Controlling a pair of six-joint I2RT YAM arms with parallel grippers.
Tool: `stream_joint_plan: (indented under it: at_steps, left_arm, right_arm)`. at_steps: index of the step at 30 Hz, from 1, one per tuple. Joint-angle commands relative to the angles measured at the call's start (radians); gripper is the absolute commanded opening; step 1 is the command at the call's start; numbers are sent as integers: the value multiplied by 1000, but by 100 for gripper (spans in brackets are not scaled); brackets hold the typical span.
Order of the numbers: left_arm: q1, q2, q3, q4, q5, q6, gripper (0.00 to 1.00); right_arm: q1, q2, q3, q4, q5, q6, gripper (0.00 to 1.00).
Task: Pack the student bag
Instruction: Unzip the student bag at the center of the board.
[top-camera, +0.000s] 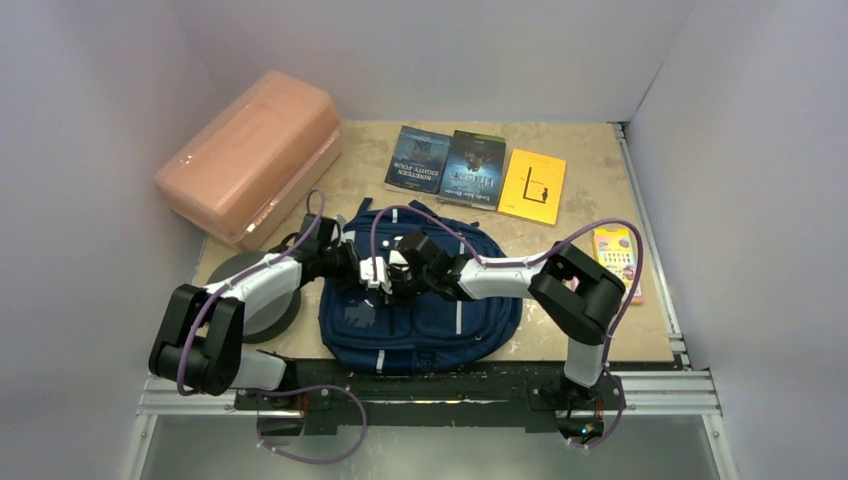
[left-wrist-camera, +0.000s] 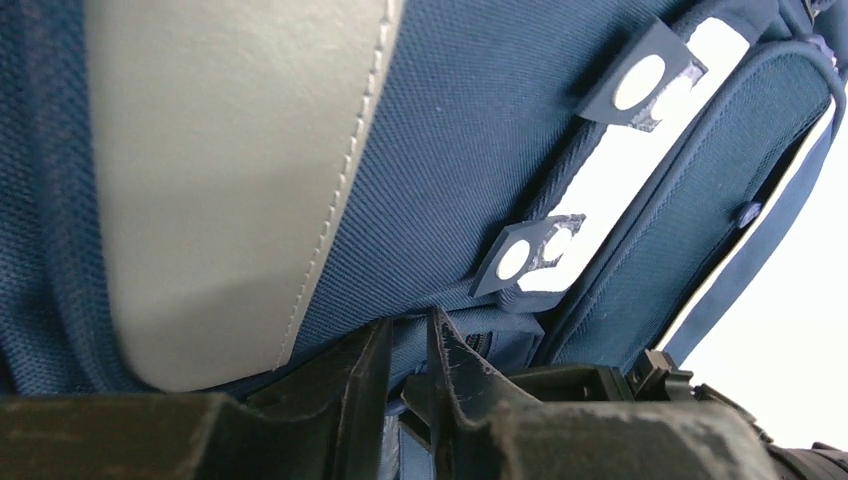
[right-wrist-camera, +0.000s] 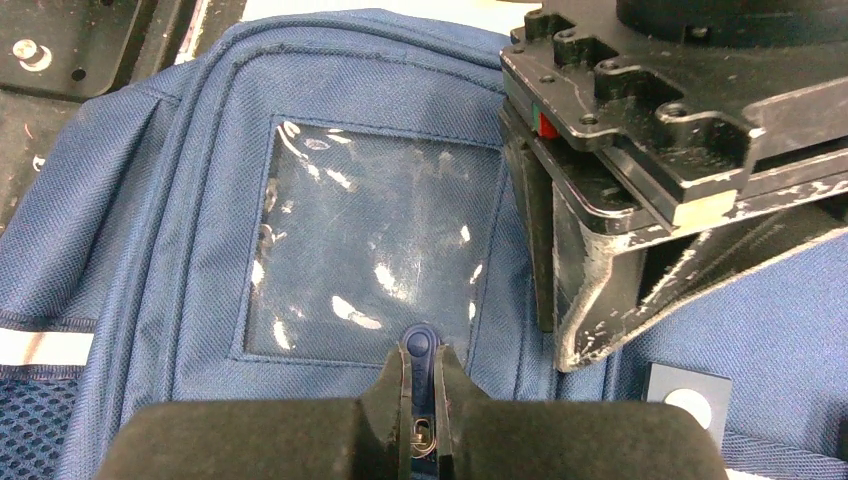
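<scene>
At the far left a salmon-pink box (top-camera: 250, 160) stands at the back of the desk (top-camera: 600, 330), with a grey disc (top-camera: 270, 318) in front of it. Next comes the student bag (top-camera: 420, 325), lying flat and front up in the middle of the desk near its front edge, between the two arms. The left fingers (left-wrist-camera: 365, 360) are nipped nearly together on what looks like a fold of its fabric. Just beside them the right fingers (right-wrist-camera: 390, 400) are clenched on the navy zip pull (right-wrist-camera: 420, 345) at the edge of the clear window pocket (right-wrist-camera: 370, 240). The step in hand appears to be unzipping. To do it well, the left fingers should serve as an anchor and hold the cloth taut. The right fingers should draw the pull low along the line of the teeth, following the curve of the track so the slider neither jams nor slips free. Behind the bag lie three books (top-camera: 475, 168), and at the far right a colourful card (top-camera: 617, 258), presumably to go in.
</scene>
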Motion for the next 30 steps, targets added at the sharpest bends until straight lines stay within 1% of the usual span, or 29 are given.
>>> stream_joint_plan:
  at_steps: [1,3,6,8,10,14,16,17,18,19,22,23,24,25,27,28,29,30]
  left_arm:
    - [4,113,-50,-5,-63,-40,16]
    - [14,130,-72,34,-61,-81,12]
    - [22,139,-95,77,-78,-122,10]
    - [25,137,-101,79,-95,-131,10]
    - [27,129,-105,75,-111,-130,9]
    - [27,112,-125,90,-140,-141,9]
    - [27,100,-136,102,-141,-146,9]
    - [27,93,-135,97,-141,-140,9]
    - [27,82,-129,83,-145,-130,9]
    - [27,64,-122,64,-149,-108,10]
    - [27,-21,-93,-10,-163,-44,15]
    - [27,-59,-83,-41,-163,-21,19]
    - [27,-100,-75,-69,-166,1,24]
    - [27,-139,-67,-97,-165,21,31]
    - [27,-213,-48,-148,-162,59,41]
    - [27,-246,-40,-169,-153,74,47]
    - [27,-273,-31,-188,-138,90,52]
    - [27,-294,-18,-209,-120,102,58]
  right_arm:
    - [16,-7,-26,-28,-12,-1,0]
    - [16,-63,-47,-12,-69,52,0]
    - [18,-109,-82,24,-216,230,0]
    - [25,-145,-155,112,-296,371,0]
    - [27,-186,-245,192,-356,460,0]
    - [26,-226,-327,220,-490,460,0]
    - [24,-230,-337,248,-510,479,0]
    - [19,-235,-340,270,-492,533,6]
    - [13,-247,-342,294,-457,579,21]
    - [6,-267,-345,313,-409,622,32]
    - [-5,-360,-358,334,-275,702,50]
    - [-5,-398,-365,333,-219,710,66]
    - [-5,-437,-373,324,-168,716,83]
    - [-7,-479,-381,315,-133,722,97]
    - [-16,-559,-391,268,-15,724,99]
    - [-22,-599,-387,220,83,752,99]
    - [-42,-628,-368,147,199,798,99]
    - [-83,-653,-342,57,278,830,99]
